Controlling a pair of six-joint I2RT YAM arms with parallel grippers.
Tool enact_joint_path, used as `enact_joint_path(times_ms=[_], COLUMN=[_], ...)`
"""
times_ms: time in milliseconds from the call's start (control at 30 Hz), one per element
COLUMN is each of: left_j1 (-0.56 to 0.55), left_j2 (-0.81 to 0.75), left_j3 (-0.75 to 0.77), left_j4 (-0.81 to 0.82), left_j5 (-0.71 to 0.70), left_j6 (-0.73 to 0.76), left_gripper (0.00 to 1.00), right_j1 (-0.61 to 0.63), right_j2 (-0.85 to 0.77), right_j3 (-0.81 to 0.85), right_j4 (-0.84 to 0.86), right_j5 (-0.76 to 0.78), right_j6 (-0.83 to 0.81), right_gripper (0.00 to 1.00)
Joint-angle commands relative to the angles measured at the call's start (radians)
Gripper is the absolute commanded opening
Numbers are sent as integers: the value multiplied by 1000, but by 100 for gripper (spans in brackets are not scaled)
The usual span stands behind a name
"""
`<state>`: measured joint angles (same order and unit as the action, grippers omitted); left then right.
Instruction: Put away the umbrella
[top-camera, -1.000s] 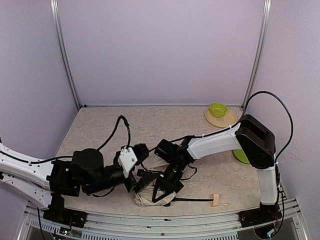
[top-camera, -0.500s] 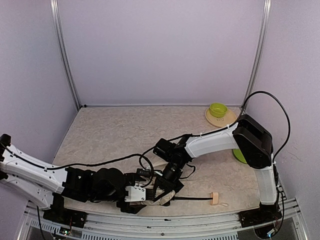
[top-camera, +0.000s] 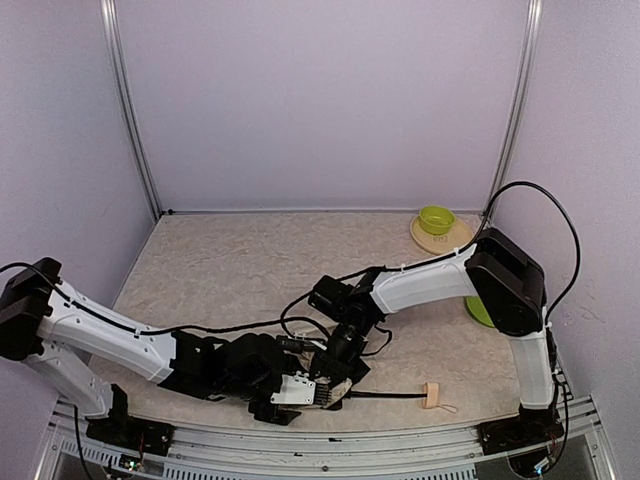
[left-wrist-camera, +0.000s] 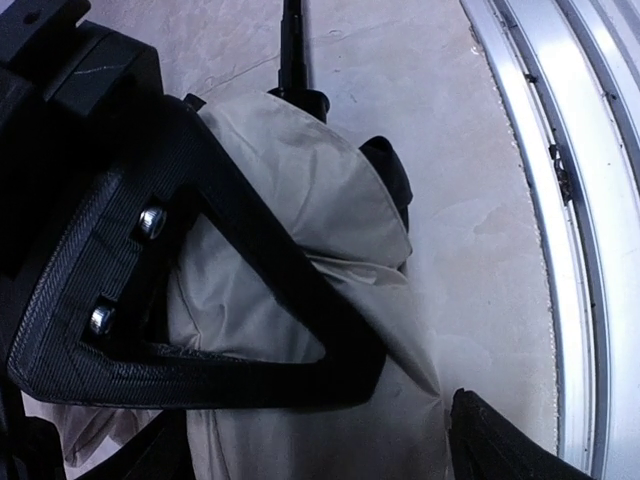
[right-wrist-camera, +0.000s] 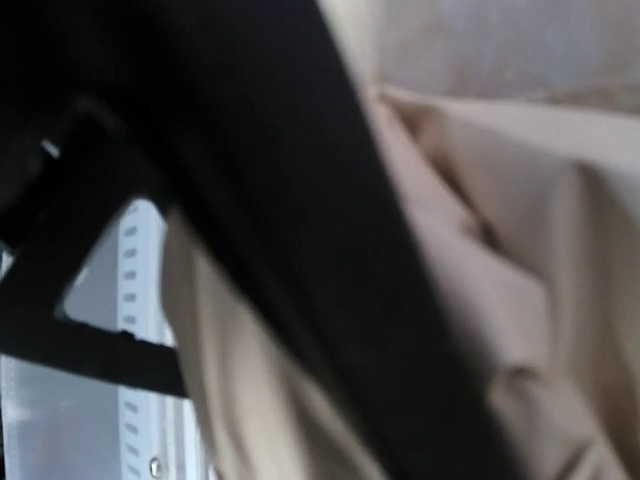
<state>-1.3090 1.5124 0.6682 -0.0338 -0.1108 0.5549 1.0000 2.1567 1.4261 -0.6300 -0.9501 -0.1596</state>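
Observation:
The umbrella lies folded near the table's front edge. Its cream canopy (top-camera: 338, 386) is bunched under both grippers. Its thin black shaft (top-camera: 385, 398) runs right to the beige handle (top-camera: 431, 398). My left gripper (top-camera: 303, 390) is low at the canopy's near left side. In the left wrist view the cream fabric (left-wrist-camera: 300, 200) lies between its open fingers (left-wrist-camera: 495, 445). My right gripper (top-camera: 336, 367) rests on top of the canopy, jaws nearly closed. One of its triangular fingers (left-wrist-camera: 230, 300) presses the fabric. The right wrist view is blurred, showing cream fabric (right-wrist-camera: 500, 200) beside a black finger.
A green bowl (top-camera: 436, 218) sits on a tan plate (top-camera: 447, 240) at the back right. Another green object (top-camera: 480, 313) lies behind the right arm. The metal rail (left-wrist-camera: 580, 200) runs close along the near edge. Black cables (top-camera: 240, 322) trail across the table.
My left arm has swung down, bringing its gripper onto the canopy. My right gripper has stayed on the umbrella.

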Motion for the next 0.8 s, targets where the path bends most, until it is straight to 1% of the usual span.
enact_joint_path(times_ms=[0,67,167,200,267,433,500,633,767], left_j1=[25,31,40,47,69,103,107,113,124], left_j2=[74,98,138,157,211,311,330,321,305], left_j3=[2,17,41,66,113,179,194,195,212], left_j4=[-57,-106,-195,-247,-320,-393,-418,-437,-466], left_j5=[47,96,172,194,256,344,374,427,477], left_j6=[16,11,19,22,22,22,20,18,11], left_gripper=[77,71,66,64,60,46,44,44,44], right_j1=[-13,-13,-15,-15,-22,-53,-68,-115,-165], right_j2=[36,25,-9,-22,-49,-163,-229,-344,-448], right_j3=[-2,-5,-8,-7,-10,-89,-140,-251,-329], right_j4=[-14,-10,10,17,30,109,146,197,221], right_j5=[48,42,15,9,5,-1,22,63,158], right_j6=[-33,-35,-33,-28,-14,38,68,116,144], right_gripper=[11,15,24,27,34,48,52,60,63])
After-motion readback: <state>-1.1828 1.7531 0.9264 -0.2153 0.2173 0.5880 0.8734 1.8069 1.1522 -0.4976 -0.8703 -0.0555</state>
